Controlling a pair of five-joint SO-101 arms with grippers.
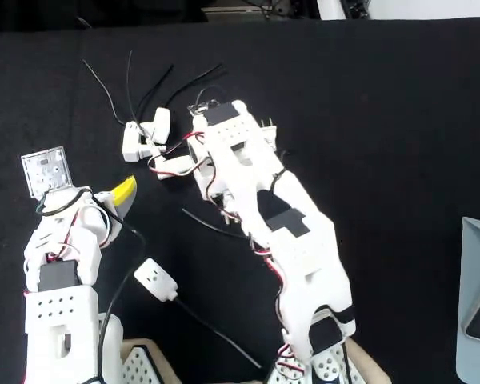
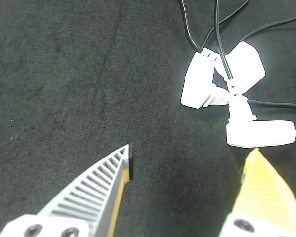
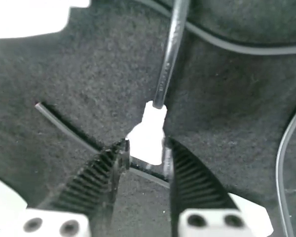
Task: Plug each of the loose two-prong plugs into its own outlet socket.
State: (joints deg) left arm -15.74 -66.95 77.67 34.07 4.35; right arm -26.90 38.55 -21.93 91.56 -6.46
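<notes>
Right pincer (image 3: 144,148) is clamped on a small white plug (image 3: 149,136) down by the black cloth (image 3: 89,74), cord (image 3: 170,49) running off it. My left pincer (image 2: 190,150) hangs wide open, just beside the bunch of white sockets (image 2: 207,84). One more socket (image 1: 154,280) lies apart, between my two arms.

white plug (image 3: 149,133) in right gripper (image 3: 145,148); white socket (image 1: 156,280) apart

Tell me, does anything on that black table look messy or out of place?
Nothing looks broken, but the white plug pieces lie in a jumbled heap with black cords crossing over them, and one socket lies alone, well away from the heap.
</notes>
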